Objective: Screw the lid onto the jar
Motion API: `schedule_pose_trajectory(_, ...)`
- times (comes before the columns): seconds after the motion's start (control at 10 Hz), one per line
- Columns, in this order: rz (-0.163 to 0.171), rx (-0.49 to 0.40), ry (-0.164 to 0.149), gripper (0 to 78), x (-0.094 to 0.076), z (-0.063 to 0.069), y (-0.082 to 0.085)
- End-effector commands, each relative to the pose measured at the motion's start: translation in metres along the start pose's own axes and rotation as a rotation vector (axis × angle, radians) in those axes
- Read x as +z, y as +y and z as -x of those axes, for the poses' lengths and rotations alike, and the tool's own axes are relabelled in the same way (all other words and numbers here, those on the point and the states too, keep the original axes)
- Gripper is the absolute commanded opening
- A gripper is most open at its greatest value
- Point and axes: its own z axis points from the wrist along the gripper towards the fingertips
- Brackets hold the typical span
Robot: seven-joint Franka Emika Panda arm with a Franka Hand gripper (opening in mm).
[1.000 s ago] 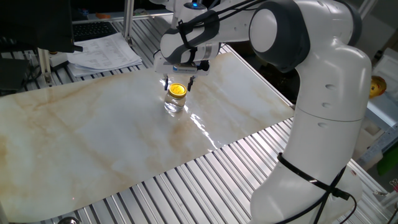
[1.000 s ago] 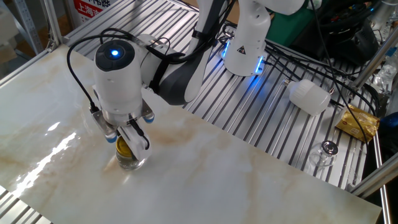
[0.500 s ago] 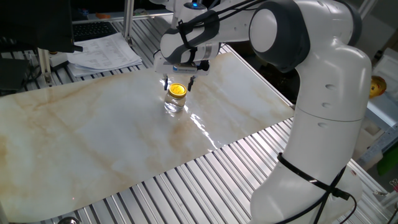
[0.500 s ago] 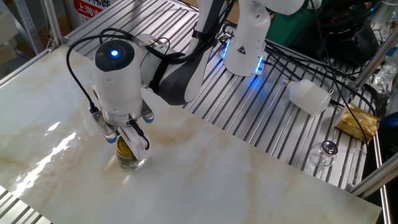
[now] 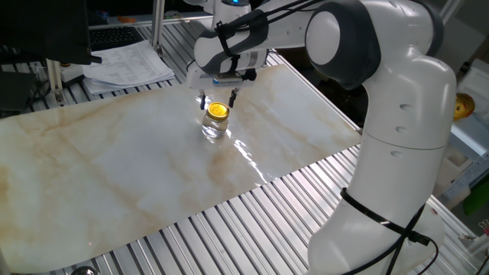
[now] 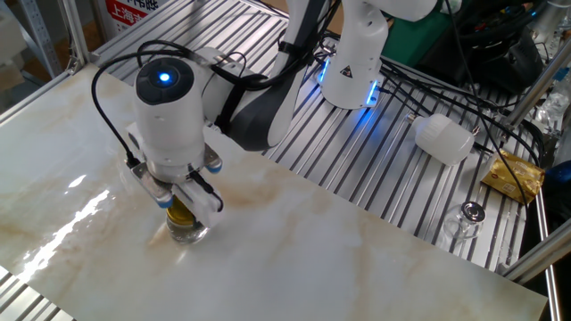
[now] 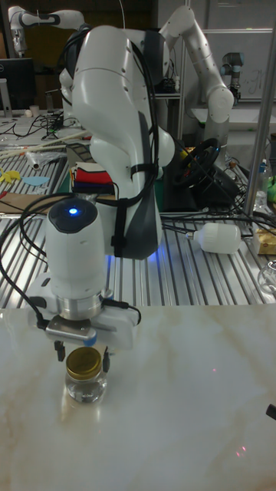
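Since a sec ago your fingers (image 7: 82,350) lifted, released, off lid (image 7: 83,363) seated on jar (image 7: 84,387); next re-grip & twist.

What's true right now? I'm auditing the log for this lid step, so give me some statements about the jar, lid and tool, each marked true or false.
1. The lid sits on the mouth of the jar. True.
2. The jar lies on its side. False: it stands upright on the marble tabletop.
3. The tool is open, with a fingertip on each side of the lid. True.
4. The white bottle stands next to the jar. False: it lies on the slatted metal surface, far from the jar.
5. The light on the arm glows red. False: it is blue.
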Motion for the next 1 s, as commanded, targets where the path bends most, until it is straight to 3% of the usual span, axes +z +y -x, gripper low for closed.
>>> schedule_pose_trajectory(0.1, -0.002, -0.18, 0.005, 77.4, 0.001, 0.004, 0.007)
schedule_pose_trajectory(0.4, -0.007, -0.244, 0.014, 77.4, 0.004, 0.006, 0.007)
schedule_pose_trajectory(0.6, 0.0, -0.279, 0.022, 77.4, 0.009, 0.009, -0.002)
schedule_pose_trajectory(0.8, 0.011, -0.282, 0.034, 77.4, 0.014, 0.012, -0.013)
schedule_pose_trajectory(1.0, 0.006, -0.259, 0.043, 77.4, 0.013, 0.012, -0.01)
